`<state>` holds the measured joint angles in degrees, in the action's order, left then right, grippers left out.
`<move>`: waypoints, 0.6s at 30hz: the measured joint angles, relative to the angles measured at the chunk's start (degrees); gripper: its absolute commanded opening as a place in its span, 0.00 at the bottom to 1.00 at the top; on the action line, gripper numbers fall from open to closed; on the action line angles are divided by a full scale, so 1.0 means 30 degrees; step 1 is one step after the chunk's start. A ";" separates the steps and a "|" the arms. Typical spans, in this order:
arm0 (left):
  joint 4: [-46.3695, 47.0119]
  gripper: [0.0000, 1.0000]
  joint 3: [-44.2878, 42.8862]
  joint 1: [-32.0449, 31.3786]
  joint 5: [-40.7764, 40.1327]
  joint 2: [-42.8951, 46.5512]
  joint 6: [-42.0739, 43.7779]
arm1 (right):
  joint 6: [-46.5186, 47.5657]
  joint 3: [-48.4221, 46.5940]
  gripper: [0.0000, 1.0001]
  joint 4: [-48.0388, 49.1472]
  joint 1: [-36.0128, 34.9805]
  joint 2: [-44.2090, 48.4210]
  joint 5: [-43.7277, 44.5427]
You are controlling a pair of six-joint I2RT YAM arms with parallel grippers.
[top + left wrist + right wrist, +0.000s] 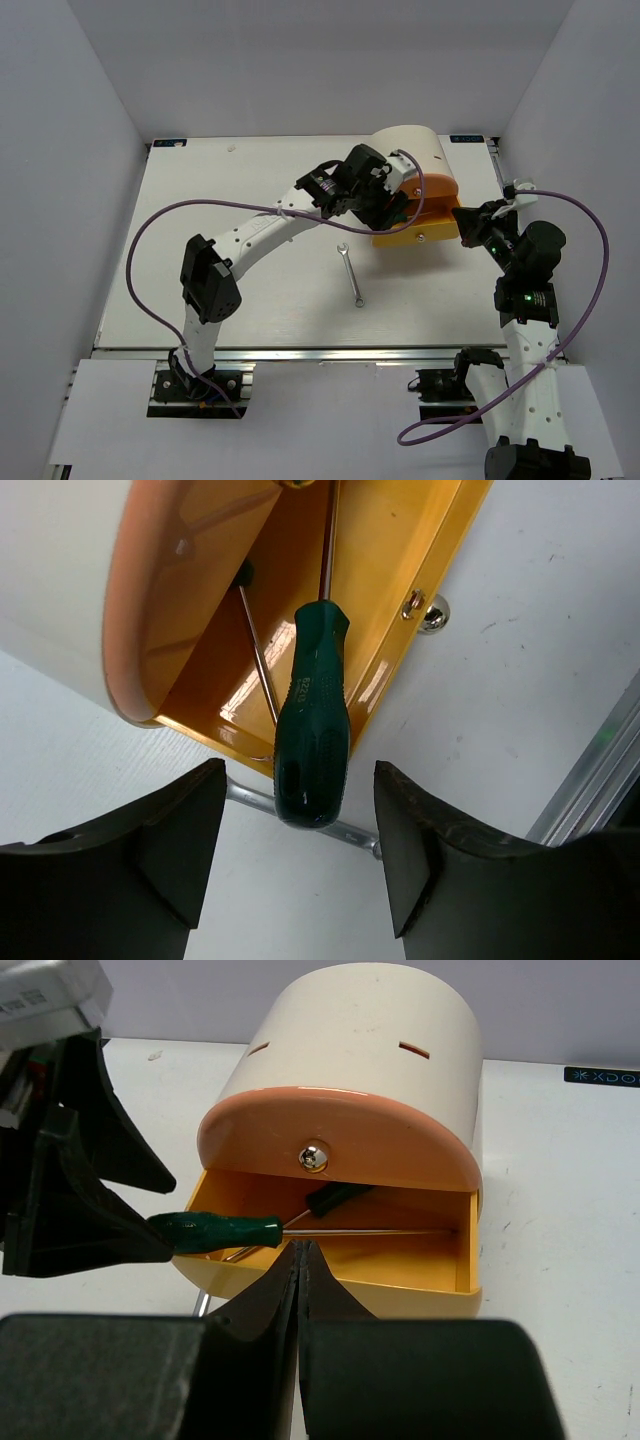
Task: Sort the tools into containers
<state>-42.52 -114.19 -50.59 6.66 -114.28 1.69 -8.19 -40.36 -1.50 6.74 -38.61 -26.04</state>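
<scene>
The beige drum box (410, 150) stands at the back, its orange drawer (430, 228) pulled open. My left gripper (398, 212) hovers open at the drawer's left end. A green-handled screwdriver (315, 720) lies between the jaws, untouched, with its shaft inside the drawer and its handle over the rim (200, 735). A second screwdriver (256, 645) lies inside the drawer. My right gripper (298, 1250) is shut and empty, just in front of the drawer (440, 1295); both screwdrivers show there, the green one (215, 1230) and the dark-handled one (340, 1197). The silver wrench (351, 275) lies on the table.
The white table (250, 290) has grey walls on three sides and a metal rail (300, 352) along the near edge. The upper drawer front (335, 1135) with a metal stud overhangs the open drawer. The left arm's purple cable (160, 230) loops over the table's left half.
</scene>
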 measured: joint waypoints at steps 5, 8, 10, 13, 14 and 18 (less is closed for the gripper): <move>-0.0372 0.68 -0.0036 0.0000 0.0095 -0.0313 0.0102 | 0.0022 0.0007 0.00 0.0000 0.0000 0.0000 0.0036; -0.0401 0.65 -0.0036 0.0000 0.0102 -0.0313 0.0138 | 0.0022 0.0051 0.00 0.0000 0.0000 0.0000 0.0066; -0.0459 0.62 -0.0036 0.0000 0.0102 -0.0313 0.0153 | 0.0015 0.0102 0.00 0.0007 0.0000 0.0000 0.0066; -0.0648 0.53 -0.0066 -0.0007 0.0087 -0.0313 0.0138 | 0.0015 0.0240 0.00 -0.0007 0.0000 -0.0007 0.0073; -0.0729 0.50 -0.0066 -0.0007 0.0087 -0.0328 0.0153 | 0.0015 0.0277 0.00 -0.0007 0.0000 -0.0007 0.0073; -0.0998 0.39 -0.0379 -0.0051 0.0022 -0.0583 0.0153 | 0.0015 0.0284 0.00 -0.0015 0.0000 -0.0007 0.0073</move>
<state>-45.52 -115.33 -50.74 6.72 -116.03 2.15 -8.14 -39.51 -1.54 6.74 -38.63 -25.82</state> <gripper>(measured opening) 0.441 0.004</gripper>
